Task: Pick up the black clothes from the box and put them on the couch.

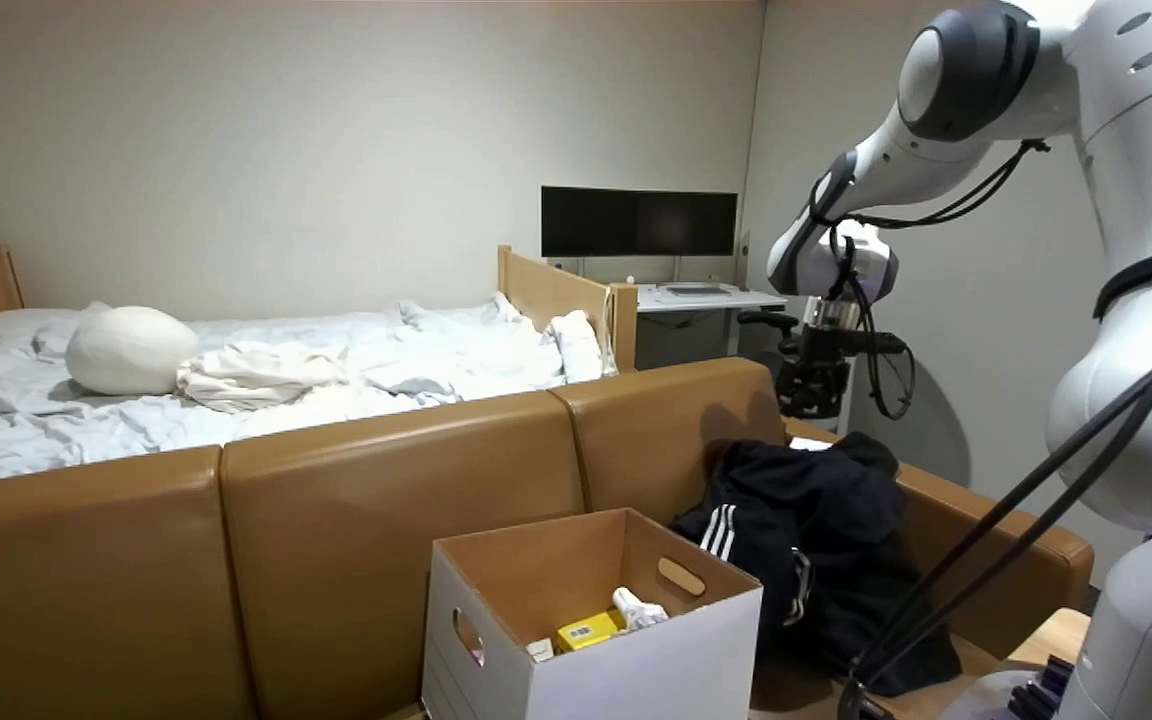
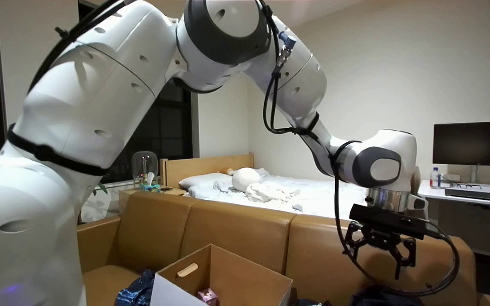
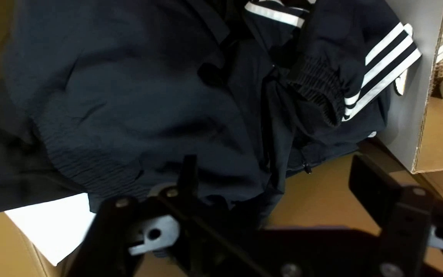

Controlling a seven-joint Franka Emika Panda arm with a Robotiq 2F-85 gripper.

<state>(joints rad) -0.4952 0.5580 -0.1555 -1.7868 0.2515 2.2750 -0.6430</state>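
The black clothes lie in a heap on the seat of the tan couch at its arm end, with white stripes showing, in an exterior view [image 1: 806, 510] and the wrist view [image 3: 148, 107]. Only their top edge shows in an exterior view [image 2: 381, 297]. The couch [image 1: 396, 470] spans both exterior views. The white box [image 1: 636, 660] stands on it beside the heap; its wall shows at the right in the wrist view [image 3: 402, 127]. My gripper [image 2: 377, 263] is open and empty above the clothes, apart from them; its fingers are spread wide in the wrist view [image 3: 275, 181].
A yellow pack [image 1: 588, 632] and other small items lie in the box. A white sheet [image 3: 58, 223] lies partly under the clothes. A dark blue patterned cloth [image 2: 136, 291] is beside the box. The couch back rises near the gripper. A bed [image 1: 386, 350] and desk [image 2: 466, 195] stand behind.
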